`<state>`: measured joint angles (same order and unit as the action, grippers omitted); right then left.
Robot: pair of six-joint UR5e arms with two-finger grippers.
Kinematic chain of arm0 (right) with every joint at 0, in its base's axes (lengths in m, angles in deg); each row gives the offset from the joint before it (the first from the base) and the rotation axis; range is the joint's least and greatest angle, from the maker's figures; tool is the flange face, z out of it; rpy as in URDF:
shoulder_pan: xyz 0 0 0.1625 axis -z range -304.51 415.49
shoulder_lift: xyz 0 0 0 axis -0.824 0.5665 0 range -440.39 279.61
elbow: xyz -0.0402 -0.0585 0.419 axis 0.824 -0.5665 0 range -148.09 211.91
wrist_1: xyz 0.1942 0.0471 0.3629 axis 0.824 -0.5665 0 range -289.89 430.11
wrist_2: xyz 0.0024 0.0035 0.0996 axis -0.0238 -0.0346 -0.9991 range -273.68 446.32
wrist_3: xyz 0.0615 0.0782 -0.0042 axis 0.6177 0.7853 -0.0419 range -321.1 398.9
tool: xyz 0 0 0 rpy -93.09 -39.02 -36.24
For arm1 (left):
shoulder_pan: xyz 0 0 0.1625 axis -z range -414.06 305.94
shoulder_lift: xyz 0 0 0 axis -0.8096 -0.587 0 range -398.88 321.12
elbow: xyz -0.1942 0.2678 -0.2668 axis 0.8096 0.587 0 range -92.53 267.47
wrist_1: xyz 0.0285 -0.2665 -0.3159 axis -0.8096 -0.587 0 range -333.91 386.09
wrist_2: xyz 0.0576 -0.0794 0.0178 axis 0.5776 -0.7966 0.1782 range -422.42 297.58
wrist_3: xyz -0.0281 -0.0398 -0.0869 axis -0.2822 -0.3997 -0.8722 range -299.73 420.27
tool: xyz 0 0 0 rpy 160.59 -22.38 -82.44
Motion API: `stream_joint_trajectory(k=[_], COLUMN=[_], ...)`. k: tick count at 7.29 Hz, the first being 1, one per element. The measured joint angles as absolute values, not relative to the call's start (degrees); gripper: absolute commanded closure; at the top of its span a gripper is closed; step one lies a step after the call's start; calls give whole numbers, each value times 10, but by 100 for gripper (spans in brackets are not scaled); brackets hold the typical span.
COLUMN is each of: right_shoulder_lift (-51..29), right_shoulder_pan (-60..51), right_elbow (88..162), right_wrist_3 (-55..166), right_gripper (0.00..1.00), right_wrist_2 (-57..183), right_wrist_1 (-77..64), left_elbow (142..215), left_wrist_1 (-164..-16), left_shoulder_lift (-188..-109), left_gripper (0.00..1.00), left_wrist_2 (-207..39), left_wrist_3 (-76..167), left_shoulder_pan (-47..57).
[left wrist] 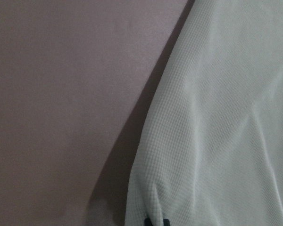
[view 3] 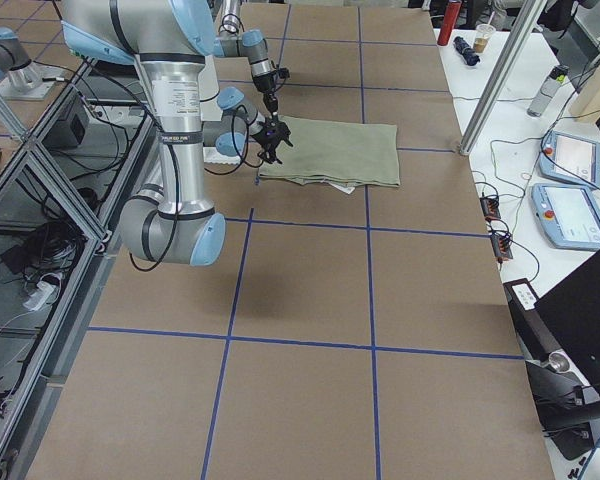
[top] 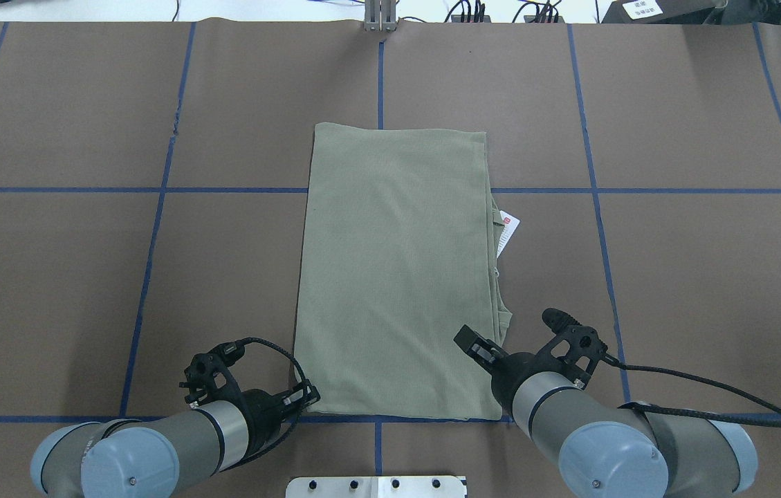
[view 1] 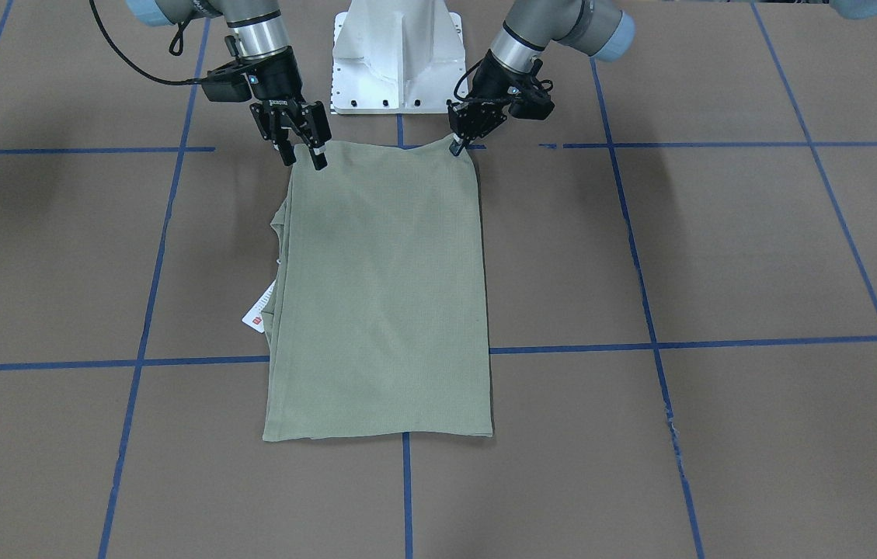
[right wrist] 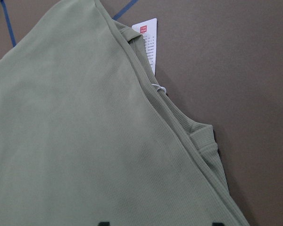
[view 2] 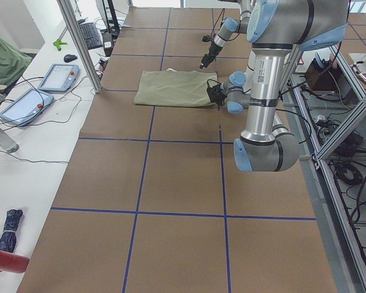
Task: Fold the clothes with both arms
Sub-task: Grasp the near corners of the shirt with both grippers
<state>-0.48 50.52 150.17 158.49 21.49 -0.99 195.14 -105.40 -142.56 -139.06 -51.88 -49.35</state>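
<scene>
In the front-facing view the right arm [view 1: 255, 35] came down from the upper left of the frame. The right gripper [view 1: 304, 161] stood at the upper left corner of the shirt [view 1: 384, 295] with its fingers spread apart and pointing down, clasping nothing. Whether the tips touched the cloth could not be told. Its wrist camera showed the two dark tips wide apart at the bottom of the frame, over green fabric.

Just below and left of centre, a white hang tag [view 1: 258, 310] with a small red mark stuck out from the shirt's left edge and lay on the table [view 1: 718, 248]. Extra layers of cloth peeked out along that same edge.

The shirt lay flat in the middle of the frame, folded into a tall rectangle. Its top edge was just below the white pedestal base [view 1: 398, 54] and its bottom edge was in the lower middle.

Right of centre, the left arm [view 1: 555, 23] reached in from the top. The left gripper [view 1: 456, 147] was pressed together on the shirt's upper right corner, which rose in a small peak. Its wrist view showed the cloth puckered at the tips.

Blue tape lines [view 1: 718, 341] crossed the brown table to the right.
</scene>
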Motion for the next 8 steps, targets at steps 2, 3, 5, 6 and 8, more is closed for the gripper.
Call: stream_joint_trajectory(k=[2,3,5,6,8], right_shoulder_lift=[-29,-53,-78,-80,-83], right_shoulder_pan=[522,526,537,541,546], right_elbow=[1498,1495,1478,1468,1462], right_wrist_3=[1600,1608,1623,1640,1664], right_gripper=[9,13,26,26,29], right_wrist_2=[214,213,213,212,202], right_wrist_1=[-52,-97,-147,-152,-156], left_elbow=[1953,1953,1953,1952,1951], left_wrist_1=[-1054,-1054,-1054,-1054,-1054], left_shoulder_lift=[-1426,-1427,-1427,-1427,-1427], left_gripper=[100,100,100,100,100], left_wrist_2=[-1391,-1391,-1391,-1391,-1391], left_wrist_3=[-519,-519,-518,-518,-518], left_shoulder_pan=[-493,-493,-493,-493,-494])
